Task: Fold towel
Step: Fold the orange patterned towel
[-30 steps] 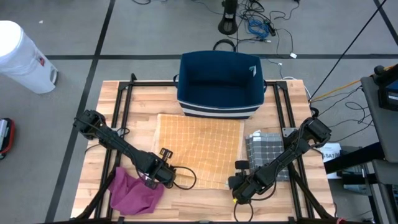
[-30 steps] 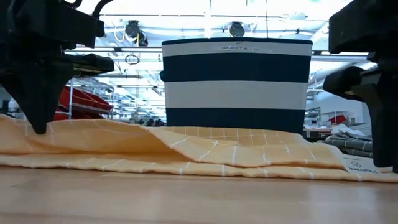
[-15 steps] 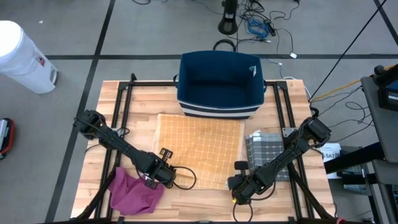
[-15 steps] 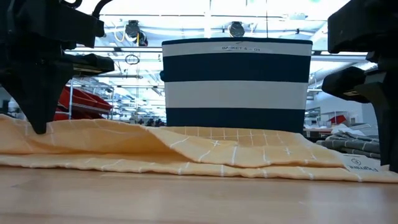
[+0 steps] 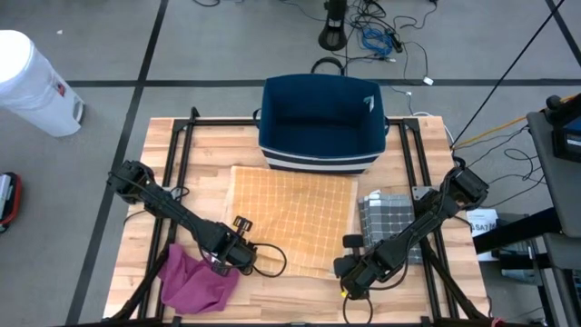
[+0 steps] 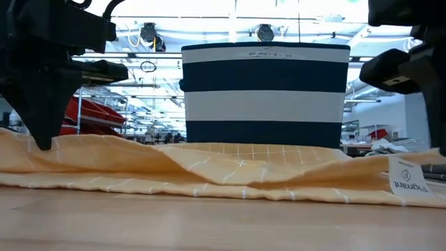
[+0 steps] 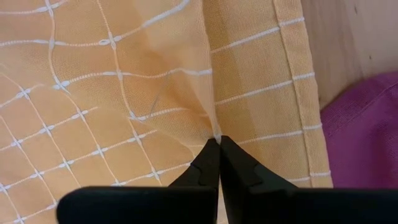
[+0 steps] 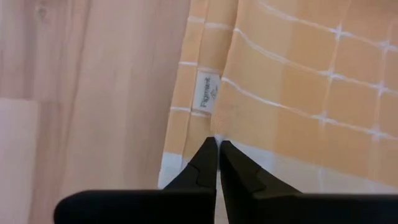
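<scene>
An orange towel (image 5: 290, 218) with a white grid lies spread on the wooden table, in front of the basket. My left gripper (image 5: 238, 255) is at its near-left corner, shut on the cloth (image 7: 217, 138). At the near-right corner sits my right gripper (image 5: 349, 272), also shut on the cloth (image 8: 216, 140), beside the towel's white label (image 8: 208, 85). In the low view, the left side is raised in a ridge under the left gripper (image 6: 42, 143). The right corner with the label (image 6: 402, 176) stands up off the table. My left gripper pinches the towel near its near-left corner (image 7: 214, 127), just inside the hemmed edge, between its two fingers from above. The cloth gathers into a crease at the fingertips; the rest lies on the table. My right gripper pinches the near-right corner (image 8: 217, 130) next to the label, from above. That corner is lifted a little, and the cloth slopes down from it onto the table.
A navy and white striped basket (image 5: 323, 123) stands at the table's far edge behind the towel. A grey checked cloth (image 5: 388, 218) lies right of the towel, and a magenta cloth (image 5: 192, 280) lies near the left gripper. Bare wood shows along the near edge.
My right gripper has risen slightly, drawing the towel's near-right corner up off the table; the label now stands upright where it lay flat. The rest of the towel stays where it was.
</scene>
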{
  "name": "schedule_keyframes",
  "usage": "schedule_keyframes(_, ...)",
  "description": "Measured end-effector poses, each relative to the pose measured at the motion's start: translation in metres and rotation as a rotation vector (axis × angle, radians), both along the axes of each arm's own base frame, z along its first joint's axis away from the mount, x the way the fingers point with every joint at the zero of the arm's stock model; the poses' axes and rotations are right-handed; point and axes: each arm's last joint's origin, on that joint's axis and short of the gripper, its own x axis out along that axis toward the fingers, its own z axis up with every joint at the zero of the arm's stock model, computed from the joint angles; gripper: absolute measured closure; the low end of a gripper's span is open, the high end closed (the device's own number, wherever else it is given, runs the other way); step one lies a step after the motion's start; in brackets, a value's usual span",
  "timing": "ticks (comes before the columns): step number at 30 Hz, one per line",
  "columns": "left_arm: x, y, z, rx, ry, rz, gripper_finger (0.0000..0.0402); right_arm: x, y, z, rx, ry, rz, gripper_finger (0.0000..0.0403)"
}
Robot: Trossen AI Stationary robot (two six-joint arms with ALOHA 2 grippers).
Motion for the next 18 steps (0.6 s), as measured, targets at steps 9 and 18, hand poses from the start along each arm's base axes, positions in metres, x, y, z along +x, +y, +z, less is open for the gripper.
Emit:
schedule_keyframes(9, -0.001, -0.003, 0.000, -0.009, -0.001, -0.037, 0.0397, -0.012, 0.014, 0.000, 0.058, 0.046, 0.051, 0.0403)
schedule_keyframes(18, -0.002, -0.007, 0.000, -0.040, 0.018, -0.099, 0.0397, -0.004, 0.029, 0.007, 0.222, -0.028, 0.157, 0.0402)
